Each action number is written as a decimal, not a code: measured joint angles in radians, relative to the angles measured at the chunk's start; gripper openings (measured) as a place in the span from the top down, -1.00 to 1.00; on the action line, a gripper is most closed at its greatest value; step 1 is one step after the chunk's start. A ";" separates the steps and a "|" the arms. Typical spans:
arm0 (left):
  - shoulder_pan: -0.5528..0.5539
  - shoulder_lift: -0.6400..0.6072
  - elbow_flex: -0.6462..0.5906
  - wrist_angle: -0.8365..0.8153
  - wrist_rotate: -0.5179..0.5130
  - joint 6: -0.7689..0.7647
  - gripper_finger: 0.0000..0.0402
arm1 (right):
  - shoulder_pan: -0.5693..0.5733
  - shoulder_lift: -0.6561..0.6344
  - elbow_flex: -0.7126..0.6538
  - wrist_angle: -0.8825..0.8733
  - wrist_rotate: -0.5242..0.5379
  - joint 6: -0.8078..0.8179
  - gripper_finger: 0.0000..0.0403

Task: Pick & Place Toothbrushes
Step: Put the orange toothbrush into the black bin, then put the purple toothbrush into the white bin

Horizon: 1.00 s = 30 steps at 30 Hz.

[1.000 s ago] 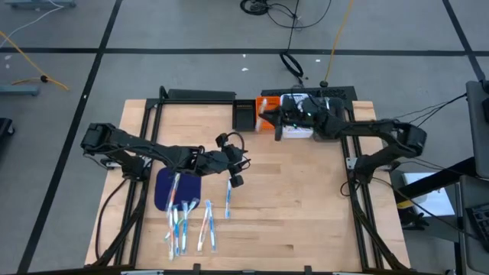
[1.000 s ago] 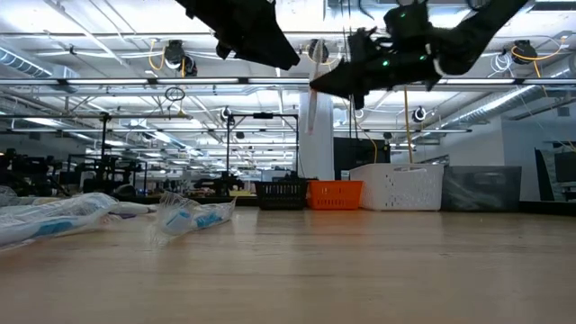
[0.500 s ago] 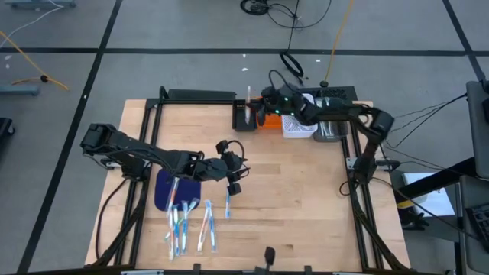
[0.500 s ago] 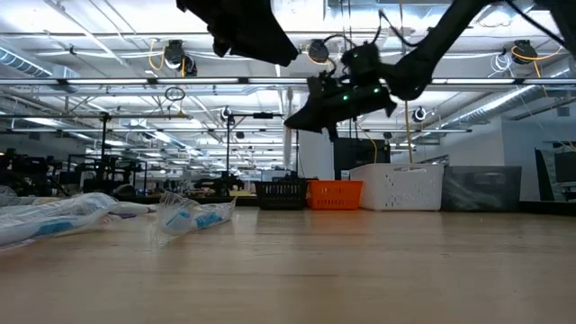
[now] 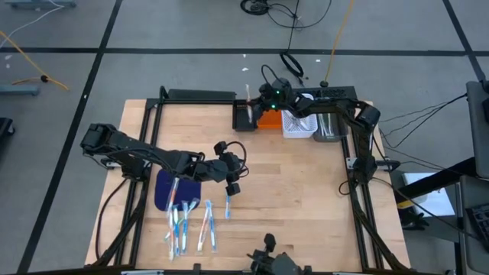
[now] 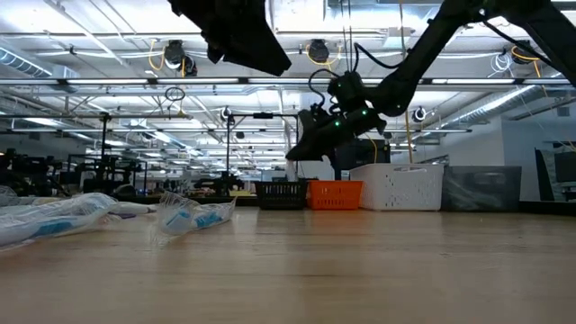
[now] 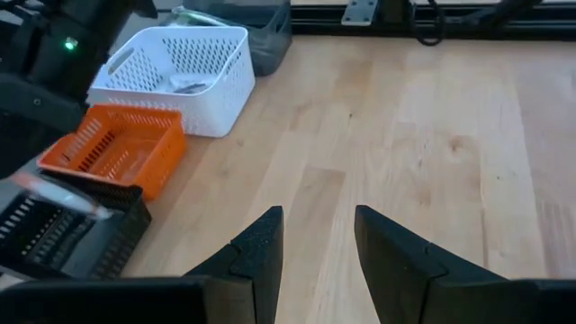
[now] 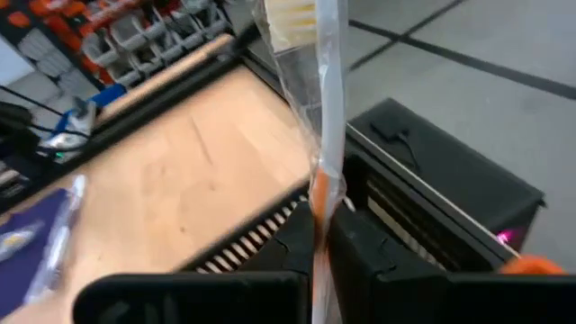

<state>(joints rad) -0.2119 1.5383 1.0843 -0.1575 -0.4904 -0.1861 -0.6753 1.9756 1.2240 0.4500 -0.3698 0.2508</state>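
From above, the right gripper (image 5: 256, 103) is reaching over the back of the table (image 5: 298, 191), above the black bin (image 5: 244, 114). It is pinching a wrapped toothbrush (image 5: 248, 93) that is sticking up. The orange bin (image 5: 269, 121) and the white bin (image 5: 296, 124) are sitting in a row just beside the black one. The left gripper (image 5: 231, 177) is hanging over the middle of the table with its fingers spread and nothing in them. More toothbrushes (image 5: 187, 221) are lying near the front left, some on the dark blue mat (image 5: 162, 186), and one toothbrush (image 5: 228, 203) is lying alone just below the left gripper.

From table height, the right gripper (image 6: 301, 148) is hanging just above the far bins (image 6: 335, 193). Wrapped toothbrushes (image 6: 189, 216) are lying on the wood at the left.

In the left wrist view, the two dark fingers (image 7: 261, 252) are standing apart over bare wood.

In the right wrist view, the fingers (image 8: 360, 247) are squeezing the toothbrush (image 8: 326, 108) in its clear wrap, right over the black bin (image 8: 432, 193).
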 joint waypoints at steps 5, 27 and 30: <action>0.000 0.000 0.000 -0.024 0.000 -0.011 0.30 | 0.005 0.001 0.000 -0.031 -0.002 -0.002 0.95; -0.003 0.000 0.000 -0.118 0.000 -0.127 0.30 | 0.029 0.002 0.000 -0.068 0.003 -0.035 0.51; -0.003 0.000 0.000 -0.156 0.000 -0.153 0.30 | 0.029 0.002 0.000 -0.067 0.003 -0.035 0.43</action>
<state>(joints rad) -0.2146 1.5383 1.0843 -0.3130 -0.4904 -0.3390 -0.6464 1.9774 1.2236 0.3828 -0.3669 0.2159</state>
